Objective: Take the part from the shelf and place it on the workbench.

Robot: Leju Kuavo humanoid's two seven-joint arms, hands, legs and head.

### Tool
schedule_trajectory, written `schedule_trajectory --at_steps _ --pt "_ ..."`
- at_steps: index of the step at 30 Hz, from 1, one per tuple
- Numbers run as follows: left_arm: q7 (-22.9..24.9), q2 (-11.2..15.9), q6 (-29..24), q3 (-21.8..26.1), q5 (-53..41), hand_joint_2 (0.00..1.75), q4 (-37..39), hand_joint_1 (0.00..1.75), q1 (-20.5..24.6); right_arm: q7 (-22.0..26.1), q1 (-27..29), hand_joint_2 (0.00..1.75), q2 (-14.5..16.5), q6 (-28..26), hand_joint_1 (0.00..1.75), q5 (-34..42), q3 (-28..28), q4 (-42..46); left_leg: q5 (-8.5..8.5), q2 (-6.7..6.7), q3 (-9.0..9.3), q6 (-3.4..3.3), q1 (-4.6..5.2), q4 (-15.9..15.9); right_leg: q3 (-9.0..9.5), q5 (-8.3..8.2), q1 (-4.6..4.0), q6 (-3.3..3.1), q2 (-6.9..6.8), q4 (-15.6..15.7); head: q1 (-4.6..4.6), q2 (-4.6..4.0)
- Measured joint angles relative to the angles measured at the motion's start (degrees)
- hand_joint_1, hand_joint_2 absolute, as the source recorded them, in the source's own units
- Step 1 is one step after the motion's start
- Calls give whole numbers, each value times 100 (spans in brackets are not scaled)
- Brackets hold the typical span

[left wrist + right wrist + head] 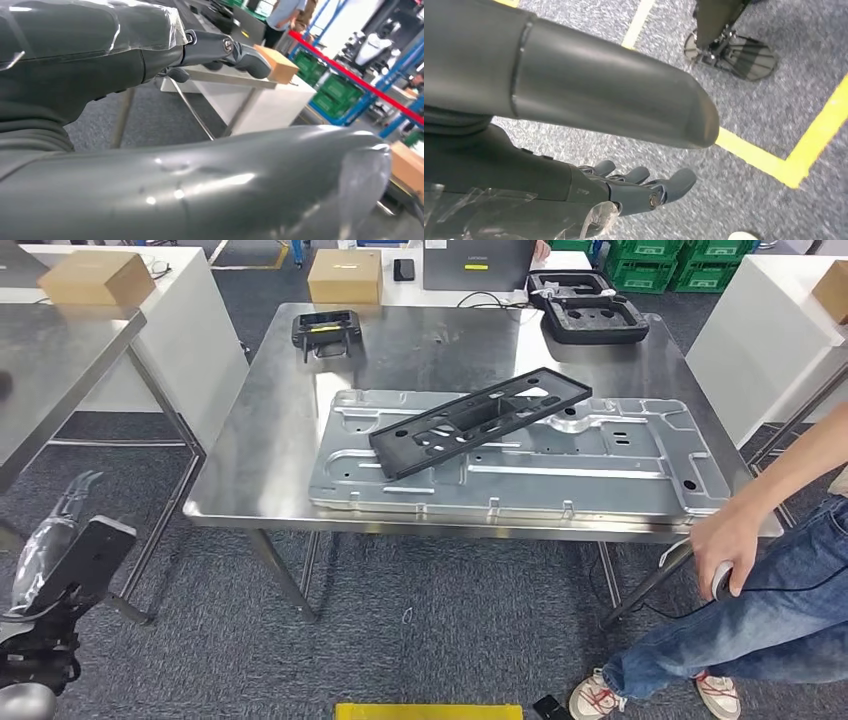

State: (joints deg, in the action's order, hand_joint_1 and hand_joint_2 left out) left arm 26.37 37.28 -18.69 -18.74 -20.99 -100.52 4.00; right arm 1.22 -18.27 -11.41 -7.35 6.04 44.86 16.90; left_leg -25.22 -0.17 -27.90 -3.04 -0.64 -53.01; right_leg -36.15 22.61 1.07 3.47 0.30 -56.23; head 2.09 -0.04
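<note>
Head view: both hands hang empty; the part lies on the surface.

Left hand (70, 502) hangs low beside the surface's near left corner, fingers apart around nothing; right hand (644, 187) hangs over the carpet, fingers loosely extended, nothing in them. The black part (480, 420) rests slantwise on a metal panel (600, 475) on the steel surface (290, 410), apparently already delivered. A person's hand (725, 540) sits at the near right edge; bare steel remains toward the left and back.

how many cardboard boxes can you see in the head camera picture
3: one cardboard box on the white table at far left, one just beyond the steel workbench's far edge, and one cut off at the right edge. Others may lie outside the frame.
</note>
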Motion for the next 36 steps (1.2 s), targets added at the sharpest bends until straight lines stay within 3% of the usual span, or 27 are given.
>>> schedule_trajectory --at_steps 2,3,4,5,6,8,10,12,14,15,18,19,20,21,22,23,25,26,28,29,30,32,33,34,35,36 --pt "-72 -2 -5 104 22 0 1 0 -99 -15 11 0 -21 28 0 -29 -7 5 124 4 -148 -74 16 1 -243 616 4 16 -5 -740 -7 0" --pt "-111 -5 14 134 52 0 3 0 -136 -32 12 0 -34 54 0 -52 -9 7 186 3 -223 -91 31 -3 -346 846 0 23 -5 -1154 -8 0" --pt "-143 -10 39 152 87 0 8 0 -159 -52 8 0 -51 81 0 -79 -12 7 247 2 -298 -100 48 -7 -388 941 -6 24 -5 -1459 -8 0" --pt "-166 -19 62 163 123 0 15 0 -172 -71 -1 0 -73 102 0 -102 -14 8 310 0 -374 -106 67 -11 -337 898 -14 13 -5 -1582 -9 0" --pt "-181 -27 77 177 150 0 23 0 -180 -81 -13 0 -94 113 0 -115 -16 11 369 -1 -444 -108 86 -14 -180 755 -25 -12 -5 -1482 -9 0" --pt "-198 -40 79 213 174 0 38 0 -193 -92 -50 0 -144 116 0 -130 -34 28 477 1 -562 -95 114 -19 424 496 -70 -103 -5 -715 -10 0" --pt "-235 -50 67 242 178 0 43 0 -199 -103 -81 0 -201 113 0 -134 -58 55 571 15 -624 -55 134 -21 967 496 -123 -174 -12 120 -11 0" --pt "-274 -63 31 262 180 0 46 0 -215 -104 -95 0 -244 107 0 -126 -84 83 659 34 -643 8 130 -11 1100 522 -154 -208 -18 407 -14 0" --pt "-327 -78 -32 296 219 0 53 0 -266 -82 -88 0 -272 101 0 -107 -117 109 625 38 -693 77 108 -64 1031 420 -131 -267 -30 421 -17 0" --pt "-370 -85 -64 319 262 0 58 0 -300 -67 -80 0 -291 100 0 -101 -134 123 460 34 -766 114 96 -213 982 354 -114 -302 -43 433 -15 0" --pt "-543 -116 -128 371 407 0 102 0 -399 -39 -37 0 -334 110 0 -95 -157 147 -369 28 -1129 231 27 -1294 754 160 -96 -343 -81 435 -8 0" --pt "-592 -134 -143 376 441 0 126 0 -431 -38 -15 0 -341 113 0 -89 -164 149 -501 29 -1198 264 -1 -1649 664 96 -94 -334 -86 432 -7 0" --pt "-633 -152 -159 378 465 0 152 0 -461 -36 8 0 -345 115 0 -80 -176 149 -499 30 -1185 293 -27 -1846 575 31 -90 -321 -86 428 -7 0" --pt "-669 -172 -177 380 484 0 178 0 -486 -35 34 0 -349 115 0 -71 -191 149 -384 30 -1066 317 -52 -1828 487 -31 -83 -302 -86 423 -7 0" --pt "-699 -191 -198 382 497 0 202 0 -502 -32 57 0 -352 116 0 -66 -206 149 -218 31 -841 338 -73 -1587 406 -88 -74 -276 -84 414 -7 0" --pt "-730 -209 -222 384 500 0 221 0 -512 -27 73 0 -359 116 0 -59 -221 149 -100 31 -531 353 -92 -1177 338 -138 -67 -245 -81 398 -7 0" --pt "-780 -244 -274 389 502 0 253 0 -525 -8 106 0 -386 116 0 -38 -245 150 -100 16 41 324 -84 -308 236 -226 -69 -171 -71 360 -8 0" --pt "-798 -261 -298 392 502 0 268 0 -535 11 118 0 -399 116 0 -24 -259 150 -152 5 184 289 -68 -61 209 -268 -74 -134 -67 347 -7 0" --pt "-811 -290 -343 396 503 0 300 0 -560 67 149 0 -425 111 0 -8 -293 152 -142 -8 165 178 -33 23 176 -351 -65 -60 -61 356 -9 0" --pt "-817 -299 -355 396 507 0 313 0 -566 101 160 0 -434 105 0 -9 -311 153 -99 -4 122 123 -30 21 139 -320 -51 -28 -58 323 -10 0" --pt "-835 -309 -361 397 537 0 324 0 -569 129 172 0 -444 101 0 -18 -324 156 -45 2 68 59 -29 20 74 -184 -38 -2 -55 206 -12 0" --pt "-921 -331 -353 398 700 0 341 0 -571 164 179 0 -451 95 0 -43 -338 163 75 10 -61 -30 -27 24 -163 370 -25 29 -51 -413 -14 0" --pt "-981 -346 -346 398 809 0 350 0 -571 170 179 0 -452 95 0 -56 -345 169 135 11 -134 -52 -15 22 -298 664 -27 38 -48 -853 -14 0" --pt "-1032 -366 -339 397 900 0 360 0 -573 172 177 0 -455 93 0 -66 -356 174 194 10 -209 -59 -2 20 -396 856 -28 43 -46 -1259 -14 0" --pt "-1071 -387 -335 397 962 0 372 0 -573 171 173 0 -458 93 0 -72 -368 178 252 10 -279 -63 12 17 -417 916 -29 42 -43 -1528 -14 0" --pt "-1090 -407 -334 397 995 0 382 0 -573 169 170 0 -460 92 0 -76 -380 183 307 9 -344 -63 23 13 -333 844 -29 32 -41 -1578 -14 0"
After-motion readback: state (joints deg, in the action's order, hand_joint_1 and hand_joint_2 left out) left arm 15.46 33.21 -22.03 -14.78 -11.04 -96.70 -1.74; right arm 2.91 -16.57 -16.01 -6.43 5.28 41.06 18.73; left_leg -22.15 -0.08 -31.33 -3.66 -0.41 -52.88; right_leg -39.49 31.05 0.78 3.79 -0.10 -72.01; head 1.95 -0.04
